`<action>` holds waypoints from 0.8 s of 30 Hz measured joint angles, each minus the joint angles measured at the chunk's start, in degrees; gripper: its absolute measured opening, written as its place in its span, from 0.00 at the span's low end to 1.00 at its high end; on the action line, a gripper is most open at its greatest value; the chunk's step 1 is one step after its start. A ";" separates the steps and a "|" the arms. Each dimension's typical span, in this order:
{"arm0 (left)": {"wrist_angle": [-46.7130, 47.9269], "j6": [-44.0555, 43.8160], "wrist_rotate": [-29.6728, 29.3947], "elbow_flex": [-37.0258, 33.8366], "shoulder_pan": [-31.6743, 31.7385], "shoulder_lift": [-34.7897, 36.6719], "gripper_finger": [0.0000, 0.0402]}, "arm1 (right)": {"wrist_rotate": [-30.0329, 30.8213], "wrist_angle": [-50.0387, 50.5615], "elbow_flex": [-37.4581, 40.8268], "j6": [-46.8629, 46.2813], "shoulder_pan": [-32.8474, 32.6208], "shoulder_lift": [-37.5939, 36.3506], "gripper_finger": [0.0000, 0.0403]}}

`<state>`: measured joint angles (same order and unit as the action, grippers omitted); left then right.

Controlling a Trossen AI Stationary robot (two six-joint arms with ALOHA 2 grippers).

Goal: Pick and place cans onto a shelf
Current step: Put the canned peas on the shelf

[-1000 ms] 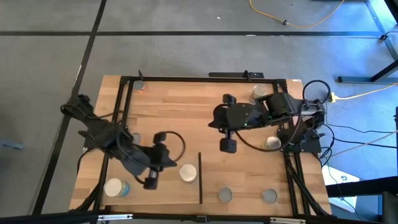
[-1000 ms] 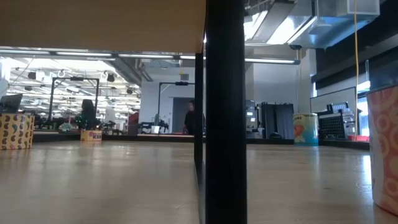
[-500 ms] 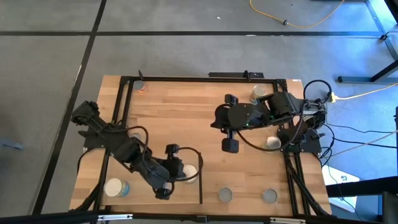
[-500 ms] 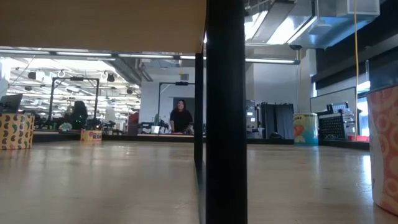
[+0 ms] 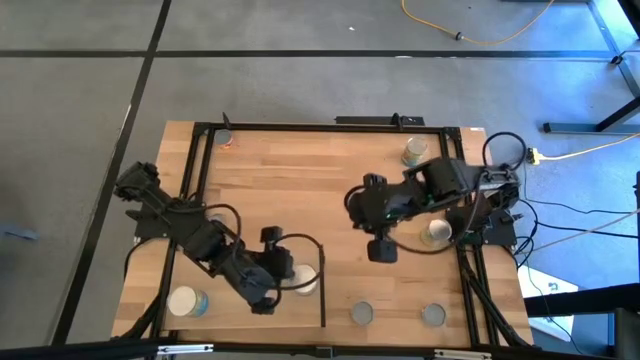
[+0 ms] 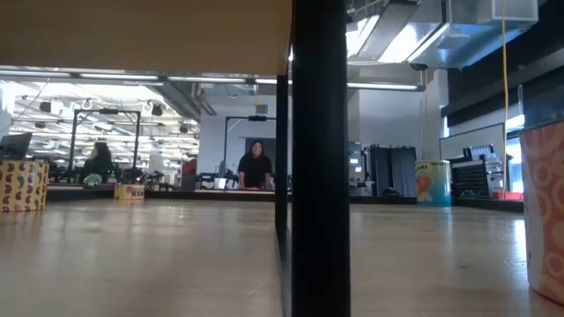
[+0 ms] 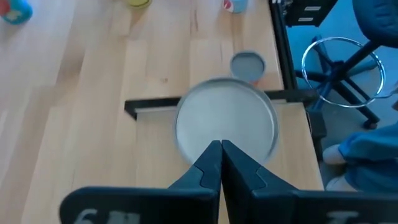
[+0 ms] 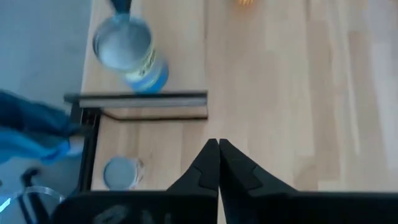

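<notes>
We see the white-topped can (image 5: 303, 279) upright, axis vertical, on the raised shelf just left of the black strip (image 5: 322, 285). The left gripper (image 7: 220, 163), fingers together, hangs right above its lid, perhaps touching. The right gripper (image 8: 218, 160), fingers together, hovers mid-table. The low view shows a person (image 6: 256, 165) behind.

Yellow cable (image 5: 470, 35) on floor; person (image 6: 256, 165) beyond table

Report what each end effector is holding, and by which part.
Nothing. The left end effector is shut above a white-topped can; the right end effector is shut over bare table.
</notes>
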<state>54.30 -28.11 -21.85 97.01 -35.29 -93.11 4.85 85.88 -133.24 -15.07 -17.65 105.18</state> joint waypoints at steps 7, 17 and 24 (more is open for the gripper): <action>10.09 -5.31 -0.63 4.77 -2.28 1.26 0.00 | -3.05 0.11 0.02 -1.27 -2.01 4.89 0.00; 21.82 -15.32 -0.58 8.15 -5.57 1.27 0.00 | -7.55 -6.39 0.02 -1.96 -2.18 10.78 0.00; 23.73 -16.81 -0.57 8.15 -8.20 1.24 0.00 | -8.90 -12.09 -0.03 -4.46 -3.03 13.41 0.00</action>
<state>78.03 -44.93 -22.42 105.16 -43.49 -91.88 -4.05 73.80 -133.27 -19.53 -20.69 118.59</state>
